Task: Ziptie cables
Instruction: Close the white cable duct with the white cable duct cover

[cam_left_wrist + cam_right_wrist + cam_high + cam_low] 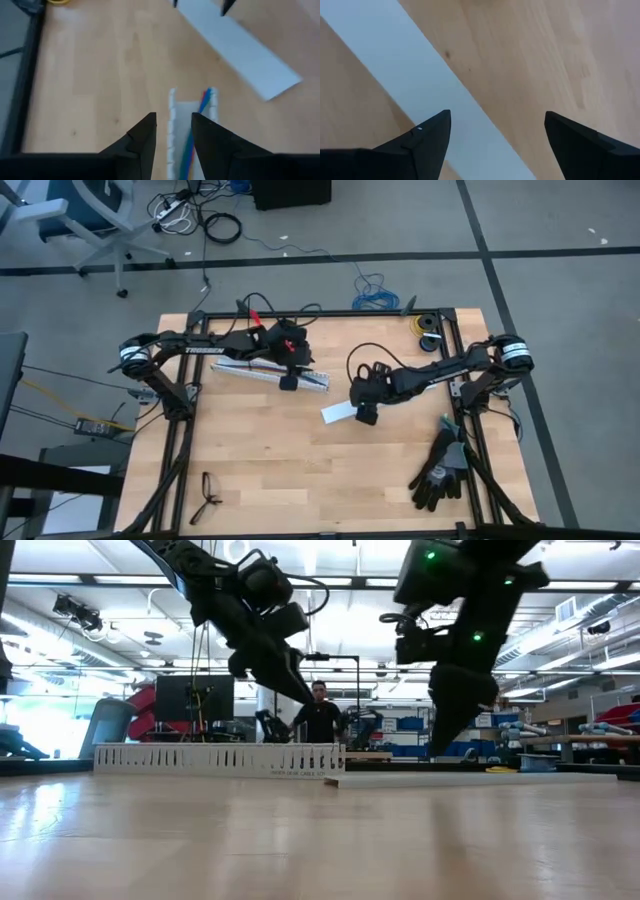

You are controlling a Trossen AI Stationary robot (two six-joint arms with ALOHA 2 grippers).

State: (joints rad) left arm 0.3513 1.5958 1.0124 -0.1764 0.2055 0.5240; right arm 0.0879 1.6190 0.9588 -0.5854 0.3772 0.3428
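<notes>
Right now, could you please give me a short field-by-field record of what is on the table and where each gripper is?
surface: wooden table
white slotted duct: lies at the back left, with red and blue wires inside it
flat white strip: lies mid-table, apart from the duct
left gripper: above the duct's end, fingers partly open, holding nothing
right gripper: above the flat white strip, open wide, empty
black gloves: right front edge
glasses: left front edge
ziptie: not visible
</notes>
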